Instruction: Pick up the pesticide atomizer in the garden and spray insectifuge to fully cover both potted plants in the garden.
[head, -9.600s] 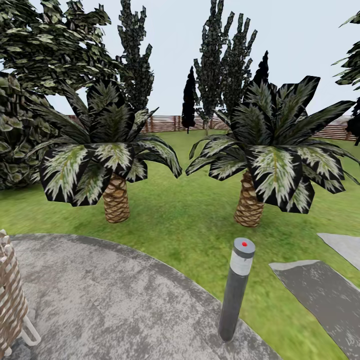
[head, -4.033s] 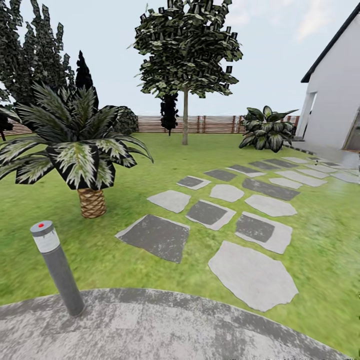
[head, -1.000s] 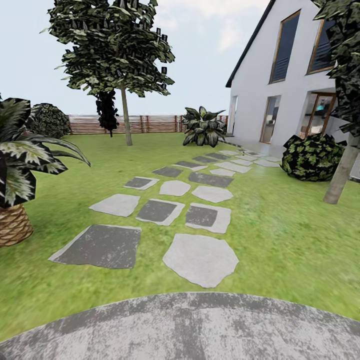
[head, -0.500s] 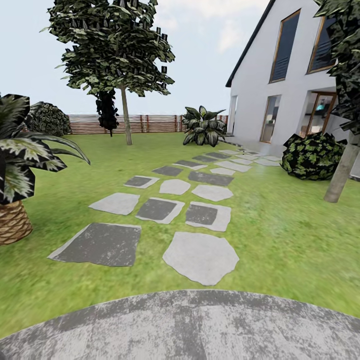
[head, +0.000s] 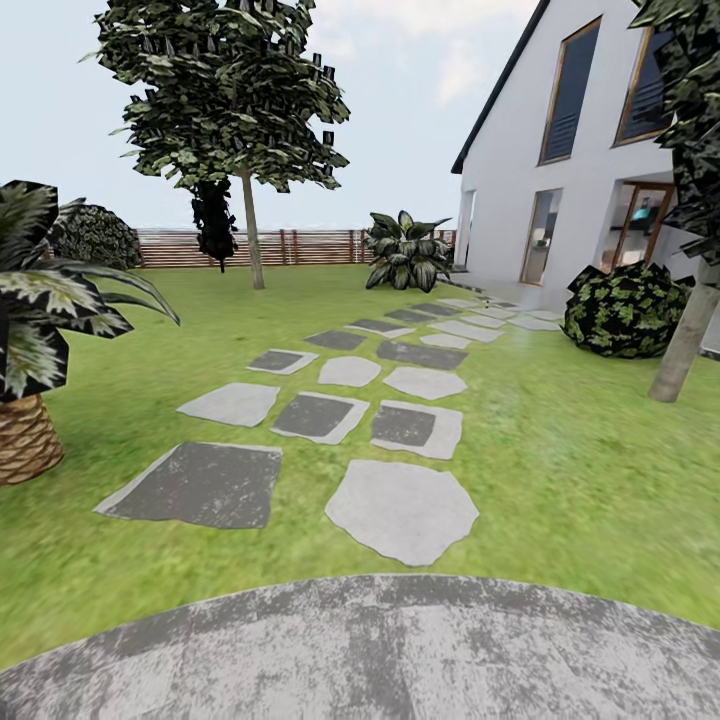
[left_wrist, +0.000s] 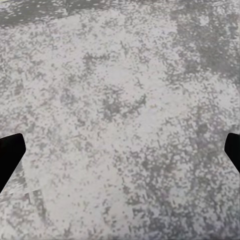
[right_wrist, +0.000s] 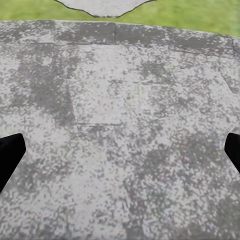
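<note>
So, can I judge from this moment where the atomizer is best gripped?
No, that cannot be told here. The head view faces lawn, stepping stones and house; the left claw and right claw hang open over patio paving. Part to grip and side of approach must wait for a sight of its shape and pose.
</note>
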